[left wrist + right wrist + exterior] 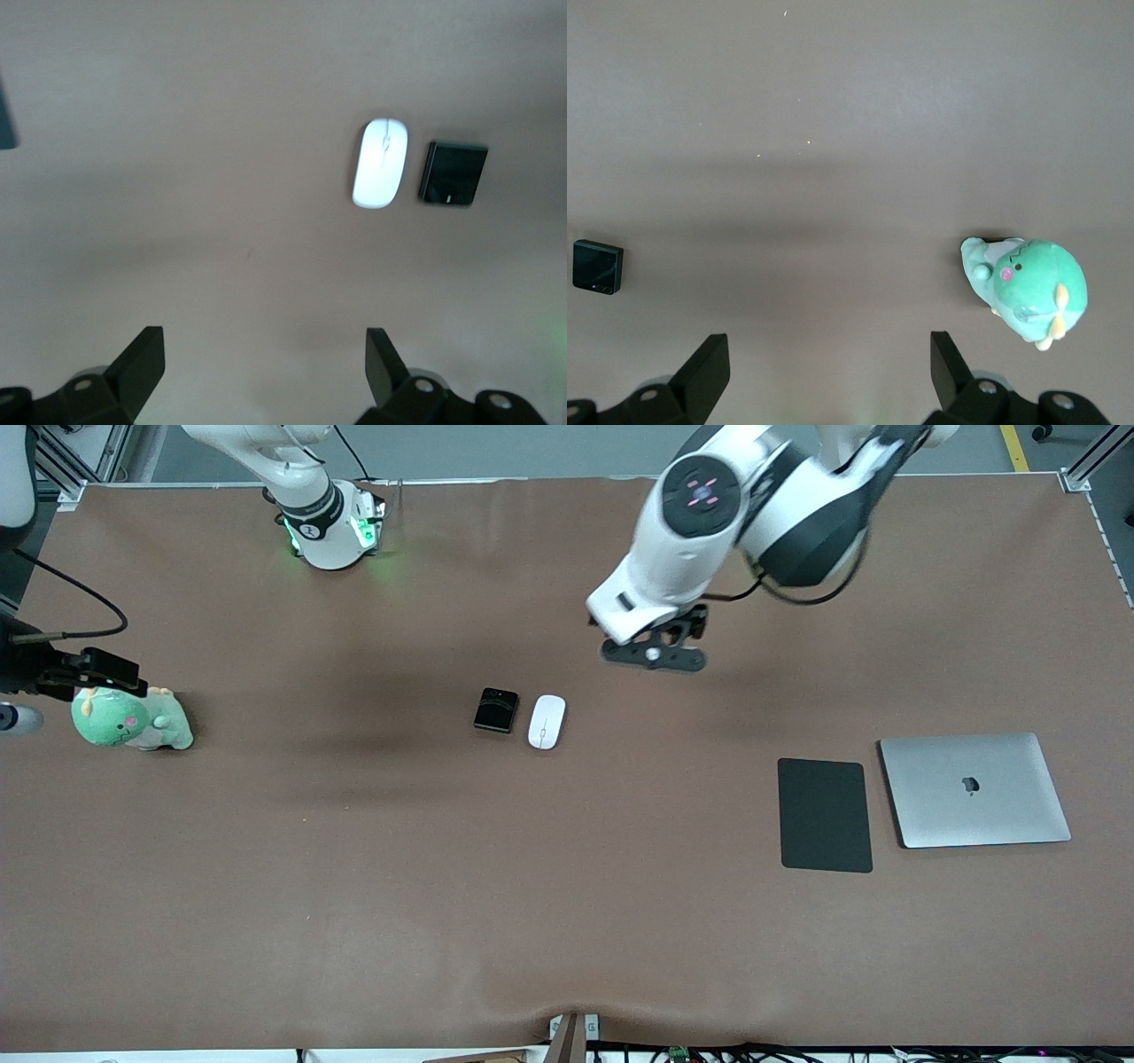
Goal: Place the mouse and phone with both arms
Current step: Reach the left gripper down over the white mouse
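I judge the task to be at its approach step: nothing is grasped and neither object has been lifted. Nearest the front camera lie one flat black pad (pixel 825 815) and one closed silver laptop (pixel 974 789), side by side toward the left arm's end of the tabletop (pixel 354 921), well apart from both pincers. Farther up sit one white mouse (pixel 547 721) and one black folded phone (pixel 496 709), just beside each other and not touching, at mid-table. The left pincer (pixel 654 654) hangs in the air over bare tabletop near the mouse, toward the left arm's end from it; its jaws stand wide apart and empty, and the left wrist view shows the mouse (pixel 380 163) and phone (pixel 453 173) ahead of its fingers (pixel 142 361). One green plush toy (pixel 131 719) rests at the right arm's end. The right pincer (pixel 97 673) hovers to one side of that toy, jaws likewise apart and holding nothing; the phone (pixel 597 266) is well apart from it at the edge of its wrist view. In my judgement, the next move calls for me to bring the left pincer over the mouse and lower it astride the body, and to carry the right pincer across to the phone. The narrow gap between the two objects calls for care. Count: two arms, two pincers.
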`<state>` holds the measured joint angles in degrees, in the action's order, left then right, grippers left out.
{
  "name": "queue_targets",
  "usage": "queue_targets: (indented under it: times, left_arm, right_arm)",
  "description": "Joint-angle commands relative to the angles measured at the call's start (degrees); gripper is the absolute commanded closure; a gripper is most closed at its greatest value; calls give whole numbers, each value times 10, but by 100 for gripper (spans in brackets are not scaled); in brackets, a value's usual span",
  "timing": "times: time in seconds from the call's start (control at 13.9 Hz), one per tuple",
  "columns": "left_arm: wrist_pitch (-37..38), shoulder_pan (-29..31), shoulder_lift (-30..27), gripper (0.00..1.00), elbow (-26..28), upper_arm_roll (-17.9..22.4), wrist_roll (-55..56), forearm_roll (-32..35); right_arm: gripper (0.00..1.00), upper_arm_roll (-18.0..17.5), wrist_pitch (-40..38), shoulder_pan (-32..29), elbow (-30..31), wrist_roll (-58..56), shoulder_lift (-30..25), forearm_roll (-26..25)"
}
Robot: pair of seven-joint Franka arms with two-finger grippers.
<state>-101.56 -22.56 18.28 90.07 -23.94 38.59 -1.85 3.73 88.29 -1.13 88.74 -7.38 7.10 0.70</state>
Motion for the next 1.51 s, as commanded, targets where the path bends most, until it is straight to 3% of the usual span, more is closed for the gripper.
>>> queue_targets:
  times: [0.0,0.14,0.58,0.94,1.15,1.44]
  left_arm:
    - [-61,-32,61,0,-15,-1,53,46]
    - [-107,-56,95,0,-15,1,68,64]
    - [-238,-82,177,0,-16,4,89,136]
    - [-318,-103,230,0,-15,6,140,248]
    - [-330,-109,247,0,-10,6,178,302]
    - [-335,-115,264,0,-12,6,183,316]
  right_arm:
    - [0,-5,3,9,-21,1,51,4]
    - [0,-6,0,13,-37,-4,57,6]
    - [0,-6,-25,51,-9,2,63,12]
    - [0,-6,-7,57,5,0,85,12]
    - [0,-6,7,72,29,3,83,12]
    - [0,-6,21,97,56,64,81,12]
